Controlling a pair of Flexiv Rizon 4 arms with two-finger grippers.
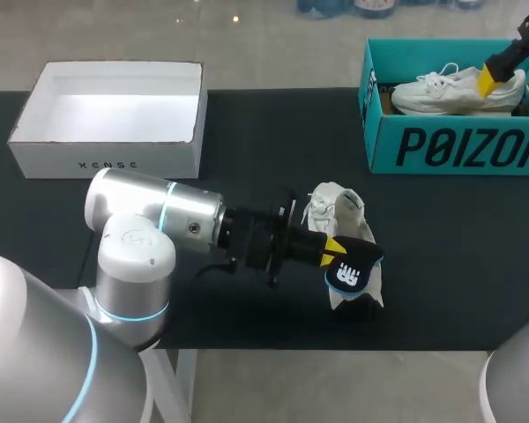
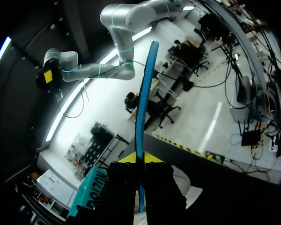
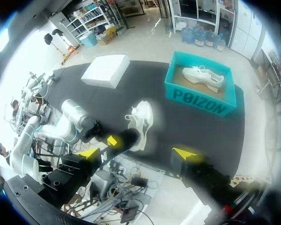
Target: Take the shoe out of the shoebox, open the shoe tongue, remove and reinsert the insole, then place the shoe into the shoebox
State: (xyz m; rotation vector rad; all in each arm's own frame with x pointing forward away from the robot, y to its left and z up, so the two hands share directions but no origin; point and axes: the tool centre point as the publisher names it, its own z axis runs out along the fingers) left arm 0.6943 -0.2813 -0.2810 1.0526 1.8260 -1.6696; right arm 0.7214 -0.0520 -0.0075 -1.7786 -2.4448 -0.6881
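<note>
Large black block letters run along the front wall of the teal shoebox [image 1: 383, 145] at the upper right of the head view, cut off by the frame edge. Small, widely spaced dark letters mark the front of the white box [image 1: 106, 163] at upper left. A white logo sits on the dark insole [image 1: 353, 269] right of centre.

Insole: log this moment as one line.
left claw shut on insole | insole out of shoe | shoe on table | right claw open, empty

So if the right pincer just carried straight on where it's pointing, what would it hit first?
Most likely the white shoe lying on the table, next to the insole the left pincer holds. The right pincer hangs open well above; depth is uncertain.
</note>
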